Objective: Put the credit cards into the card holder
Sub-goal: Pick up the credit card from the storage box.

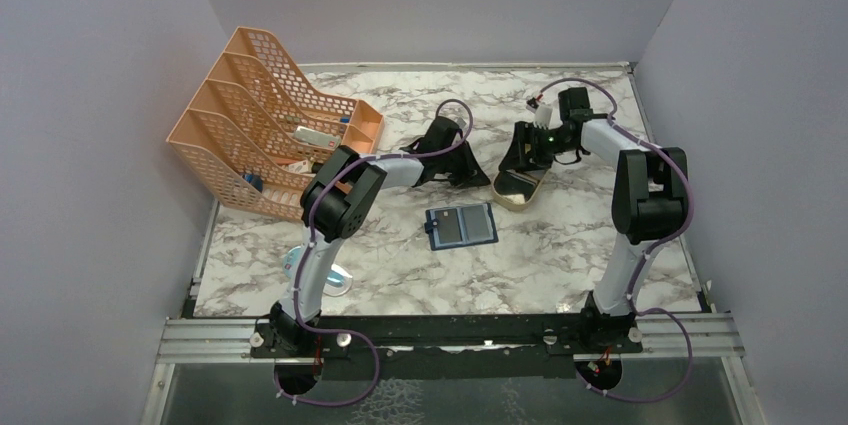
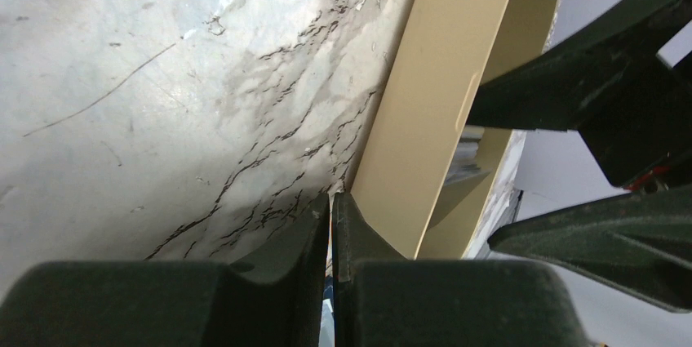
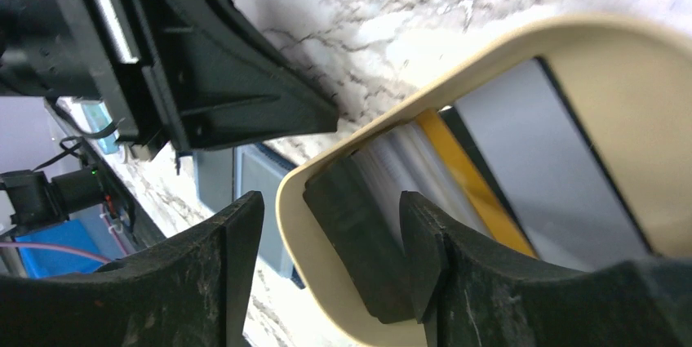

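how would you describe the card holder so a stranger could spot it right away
On the marble table, find the tan oval tray near the middle. The card holder lies flat just left of it, toward the near edge. Unlike the tray, it is a navy rectangle opened to show two greyish panels.

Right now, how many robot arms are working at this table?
2. The left arm reaches in beside the tan tray; the right arm reaches over that tray from the right. None seems hidden.
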Robot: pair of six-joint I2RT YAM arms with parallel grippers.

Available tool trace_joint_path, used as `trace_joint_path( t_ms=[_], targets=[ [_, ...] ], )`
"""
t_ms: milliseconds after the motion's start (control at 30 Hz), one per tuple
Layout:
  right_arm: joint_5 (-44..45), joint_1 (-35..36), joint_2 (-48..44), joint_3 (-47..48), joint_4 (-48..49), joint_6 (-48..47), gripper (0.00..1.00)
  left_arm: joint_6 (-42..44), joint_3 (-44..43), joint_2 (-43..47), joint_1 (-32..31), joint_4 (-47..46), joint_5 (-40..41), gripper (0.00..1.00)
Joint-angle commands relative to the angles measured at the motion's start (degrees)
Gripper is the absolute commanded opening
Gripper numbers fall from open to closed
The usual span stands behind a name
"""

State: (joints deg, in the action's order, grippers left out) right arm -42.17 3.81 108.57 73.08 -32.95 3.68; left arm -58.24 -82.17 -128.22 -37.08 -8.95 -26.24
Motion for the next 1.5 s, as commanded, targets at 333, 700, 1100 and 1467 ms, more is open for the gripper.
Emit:
trace_joint_path(
  t_ms=[333,700,1100,1467],
  targets=[
    [7.7,0.4,-7.0,-4.3,-1.0,-1.6,0.59,2.5,-2.2,0.7,0.8,2.3,0.7,0.11],
    [10.7,0.8,-3.3,-1.5,-1.7,-5.4,0.65,-0.9,7.4,9.7,-1.5,0.7,-1.9,0.11],
    [11.2,1.1,-2.9,-2.4,-4.1,-5.4,0.61,-4.4,7.8,7.3,-4.7,-3.1,-3.6,0.12],
    [10.4,1.2,-6.8,-2.7,-8.6,-3.3,0.49,-2.8,1.9,2.9,-4.4,-1.2,-2.3,0.11]
  ],
)
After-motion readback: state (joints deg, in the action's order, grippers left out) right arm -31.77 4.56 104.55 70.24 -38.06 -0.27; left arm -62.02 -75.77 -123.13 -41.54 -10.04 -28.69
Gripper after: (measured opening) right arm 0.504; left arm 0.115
